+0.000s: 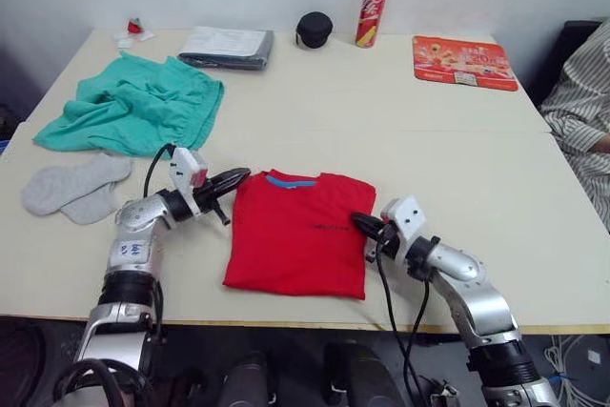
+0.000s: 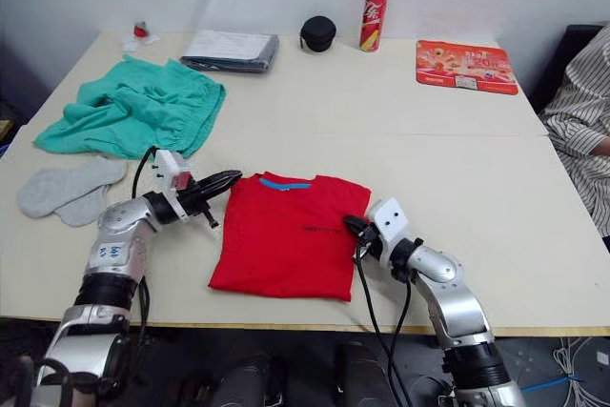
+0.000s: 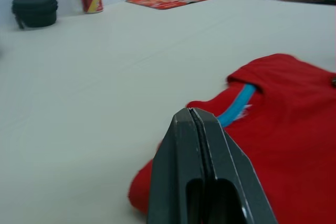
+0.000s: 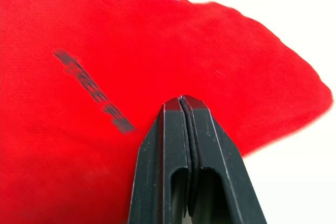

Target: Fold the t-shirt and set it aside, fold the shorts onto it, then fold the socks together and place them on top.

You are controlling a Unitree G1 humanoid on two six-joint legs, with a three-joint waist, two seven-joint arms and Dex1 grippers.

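Where flanked by the two tools, counted one t-shirt (image 1: 295, 235): bright red cotton, folded to a rough rectangle, flat on the pale desk (image 1: 457, 169) between them. Showed its blue neckband on the edge away from both tools, with the small dark print facing up.

Found the left tool (image 1: 238, 178) clenched, black fingers pressed flat together with nothing seen between them, tip at the shirt's neckband-side corner. Found the right tool (image 1: 360, 223) likewise clenched on nothing, tip at the shirt's opposite side edge, roughly level with the print.

Counted one pair of shorts (image 1: 133, 107), teal-green, soft and rumpled in a loose heap, beyond the left tool and to its outer side, well apart from the shirt. Counted two socks (image 1: 76, 188), light grey, flat and foot-shaped, overlapping each other, outward of the left tool and on the near side of the shorts, close to them.

Further out past both tools, along the desk's far edge, counted:
- one folded grey cloth (image 1: 227, 47)
- one round black case (image 1: 315, 29)
- one upright red can (image 1: 372, 11)
- one flat red rectangular mat (image 1: 464, 61)
- one small red-and-white scrap (image 1: 133, 28) at the far corner on the left tool's side

Saw a person's striped sleeve (image 1: 581, 102) off the desk's edge, outward of the right tool. Saw bare desktop wide open beyond the shirt and outward of the right tool. Saw the shirt's near hem close to the desk's near edge.
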